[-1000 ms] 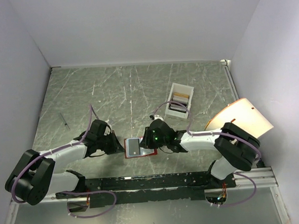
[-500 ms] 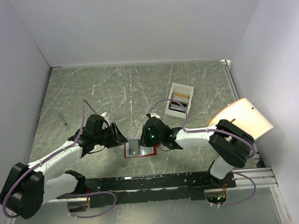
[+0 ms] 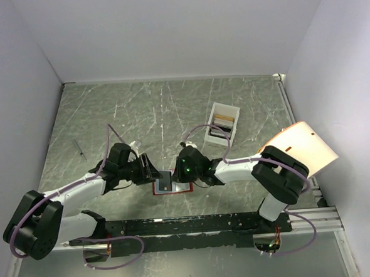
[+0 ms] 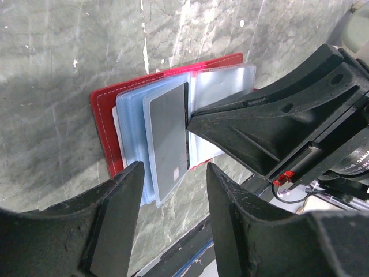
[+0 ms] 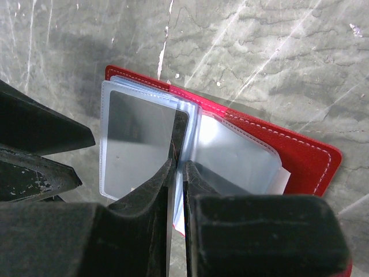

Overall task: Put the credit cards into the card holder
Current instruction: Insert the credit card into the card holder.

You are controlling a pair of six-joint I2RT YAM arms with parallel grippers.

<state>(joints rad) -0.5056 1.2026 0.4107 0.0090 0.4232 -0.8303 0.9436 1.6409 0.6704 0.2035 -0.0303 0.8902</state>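
— Where's the card holder [image 4: 106,109] now?

— Lying open on the table [image 4: 57,57], right under both claws. The right claw [image 5: 179,167] is narrowed to a slit on the spine-side edge of a grey card [image 5: 141,138]. Whether it has the card alone or the clear sleeve [image 5: 242,156] too, I can't quite tell. The left claw [image 4: 173,173] hangs wide just opposite it, with nothing in it.

— Will that card behave?

— Stiff, thin and slick, I'd guess — light as anything. It's best nipped by an edge, as it is here. The sleeves look floppy, though, and the holder weighs little — it may slide unless the cover beneath the left claw is pinned.
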